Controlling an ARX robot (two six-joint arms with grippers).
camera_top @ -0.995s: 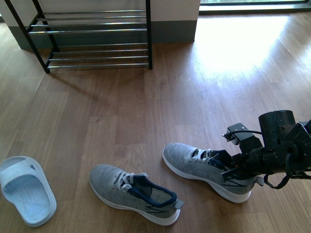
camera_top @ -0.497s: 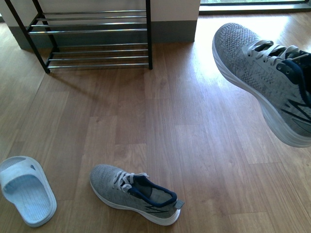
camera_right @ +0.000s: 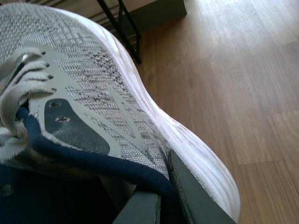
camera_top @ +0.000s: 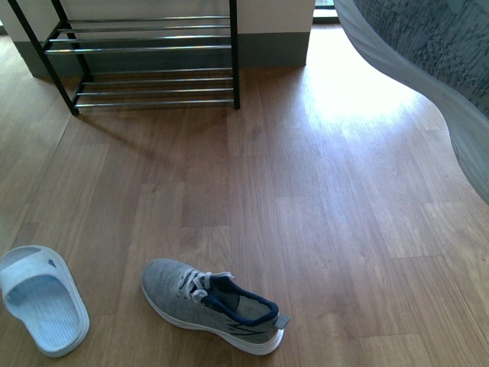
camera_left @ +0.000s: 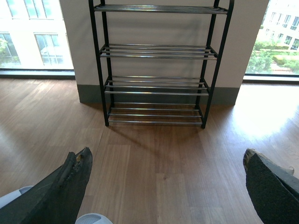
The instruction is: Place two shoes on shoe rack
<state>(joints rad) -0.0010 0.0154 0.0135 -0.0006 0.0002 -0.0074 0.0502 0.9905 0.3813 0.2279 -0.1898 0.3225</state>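
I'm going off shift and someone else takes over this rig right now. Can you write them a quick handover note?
Left gripper: open, holding nothing, facing the shoe rack.
Right gripper: shut on the navy collar of the lifted sneaker, held in the air on the robot's right.
Second sneaker: on the floor near the robot, with a slide sandal to its left.
Done: one sneaker picked up. No shoe shows on the rack's tiers.
Left: set this sneaker on a tier, then fetch and place a second shoe.
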